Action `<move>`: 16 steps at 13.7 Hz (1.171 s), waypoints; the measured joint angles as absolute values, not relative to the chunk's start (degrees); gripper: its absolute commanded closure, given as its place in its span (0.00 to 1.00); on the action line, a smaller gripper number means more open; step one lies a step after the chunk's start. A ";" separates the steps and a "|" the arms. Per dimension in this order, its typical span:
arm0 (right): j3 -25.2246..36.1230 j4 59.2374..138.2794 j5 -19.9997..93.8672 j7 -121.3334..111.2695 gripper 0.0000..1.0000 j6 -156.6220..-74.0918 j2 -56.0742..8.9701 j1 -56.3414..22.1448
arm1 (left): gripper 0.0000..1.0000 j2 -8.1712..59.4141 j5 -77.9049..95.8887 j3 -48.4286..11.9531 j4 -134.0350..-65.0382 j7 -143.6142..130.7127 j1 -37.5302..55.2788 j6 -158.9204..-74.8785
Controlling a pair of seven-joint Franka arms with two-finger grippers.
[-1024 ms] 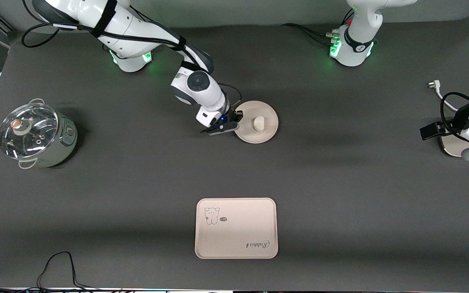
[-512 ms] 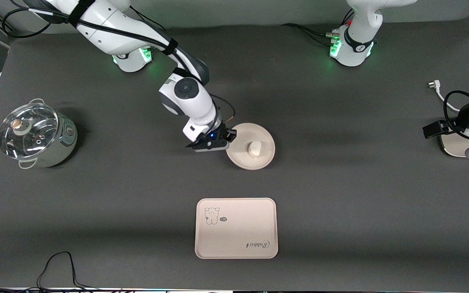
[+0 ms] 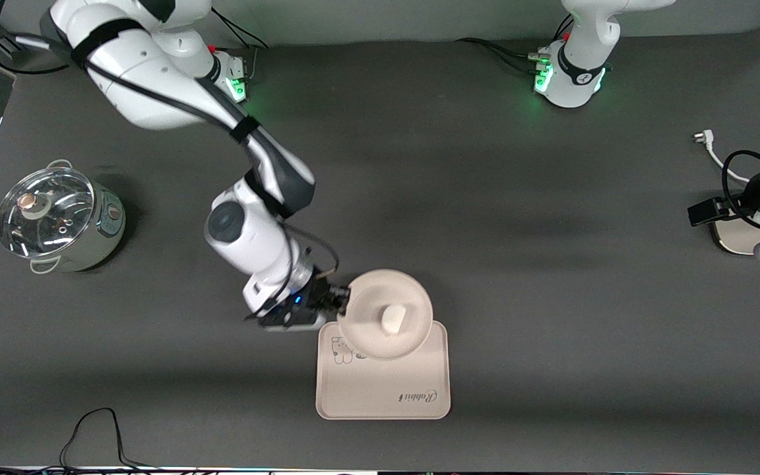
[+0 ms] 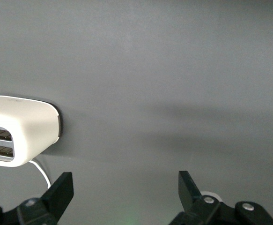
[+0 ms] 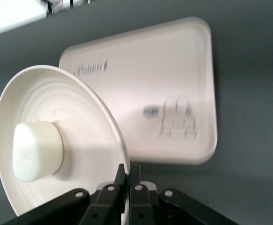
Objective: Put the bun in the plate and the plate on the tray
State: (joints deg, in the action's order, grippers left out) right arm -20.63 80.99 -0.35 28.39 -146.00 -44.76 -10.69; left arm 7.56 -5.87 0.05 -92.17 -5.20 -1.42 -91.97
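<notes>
Two arms share your tabletop (image 3: 551,297), but only the right one is working. Largest of the task's things, the tray (image 3: 419,396) lies at the lower centre of the front view, flat and bare where the "Rabbit" script shows. The plate (image 3: 370,297) is up in the air over the tray's upper edge, tipped a little because it is pinched at one rim only. The right hand (image 3: 335,302) is clamped tight on that rim, beside the tray's upper-left corner. The bun (image 3: 393,319) sits in the plate's well, so the carry is likely being kept level enough to hold it there. A second ago the plate was at the frame's centre, on the tabletop. Your left hand (image 4: 126,191) waits at the right edge, jaws wide, holding nothing.
</notes>
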 measured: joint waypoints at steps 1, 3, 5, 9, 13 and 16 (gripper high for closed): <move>-20.45 76.81 0.08 26.91 1.00 -145.97 -48.27 -10.51 | 0.00 7.74 -5.88 0.04 -92.17 -5.18 -1.45 -91.98; -20.49 69.96 0.11 24.49 1.00 -145.99 -54.77 -10.81 | 0.00 7.80 -5.88 0.05 -92.16 -5.17 -1.70 -91.99; -20.54 64.39 0.14 23.43 1.00 -146.00 -60.92 -11.21 | 0.00 7.80 -5.87 0.07 -92.15 -5.16 -2.29 -91.96; -20.69 58.32 0.14 22.80 0.00 -145.89 -67.30 -11.47 | 0.00 7.80 -5.85 0.09 -92.16 -5.08 -3.16 -91.87; -21.41 54.42 0.14 22.47 0.00 -135.43 -64.71 -11.81 | 0.00 7.80 -5.85 0.81 -92.18 -4.94 -3.50 -91.77; -21.26 54.26 0.14 22.35 0.00 -123.45 -56.60 -11.19 | 0.00 7.81 -5.84 0.96 -92.20 -4.78 -3.53 -91.75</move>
